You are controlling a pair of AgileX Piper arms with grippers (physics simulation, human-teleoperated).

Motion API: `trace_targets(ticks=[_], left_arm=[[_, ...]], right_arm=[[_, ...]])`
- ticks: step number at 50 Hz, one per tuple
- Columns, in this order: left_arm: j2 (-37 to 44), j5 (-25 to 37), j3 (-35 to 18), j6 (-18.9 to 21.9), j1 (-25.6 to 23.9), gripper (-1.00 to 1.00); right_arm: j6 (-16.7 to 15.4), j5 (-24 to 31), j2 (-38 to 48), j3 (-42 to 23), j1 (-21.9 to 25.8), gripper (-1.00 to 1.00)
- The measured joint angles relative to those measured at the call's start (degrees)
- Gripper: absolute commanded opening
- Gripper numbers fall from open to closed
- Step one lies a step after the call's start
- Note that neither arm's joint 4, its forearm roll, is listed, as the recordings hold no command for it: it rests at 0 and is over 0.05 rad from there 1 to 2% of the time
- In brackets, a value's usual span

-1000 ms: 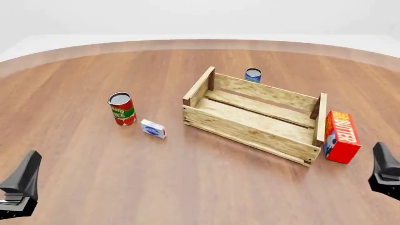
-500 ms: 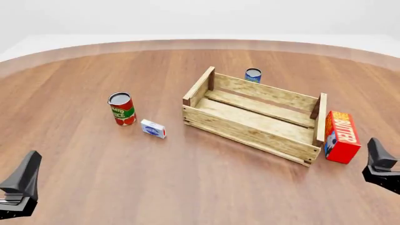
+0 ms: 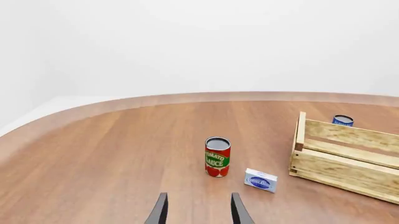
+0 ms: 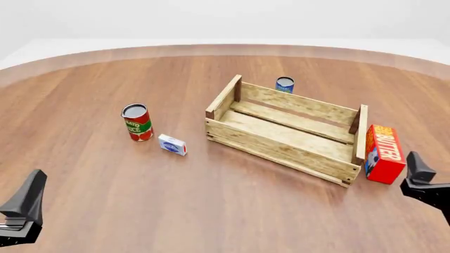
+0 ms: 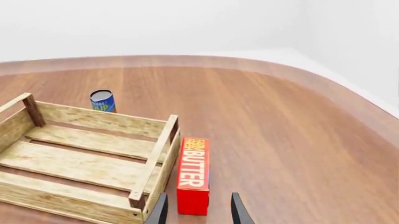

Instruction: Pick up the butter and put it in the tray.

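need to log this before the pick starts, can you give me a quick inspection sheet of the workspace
surface: round wooden table, no spills or marks seen
job's things: butter upright on the table, right beside the tray end wall, outside it; tray holds nothing
clutter: tomato sauce can and small white-and-blue box to the tray's left; blue can behind the tray
grippers: left gripper open, holding nothing, low at the near left; right gripper open, fingers lined up on the butter, not touching it
cables: nothing seen
surroundings: plain white background, nothing seen
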Motion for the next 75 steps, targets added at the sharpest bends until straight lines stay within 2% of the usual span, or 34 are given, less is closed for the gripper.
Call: trace_targets(ticks=[25,44,75], left_arm=[[0.0,0.0,0.0,0.0,0.0,1.0],[0.0,0.0,0.0,0.0,0.0,1.0],[0.0,0.0,0.0,0.0,0.0,1.0]], right_arm=[[-1.37,-8.37,10.2,0.01,-0.27,1.0],[-2.39,-16.84,20.37,0.01,0.32,1.0],[-2.0,-27.8,32.86,0.01,0.44,1.0]])
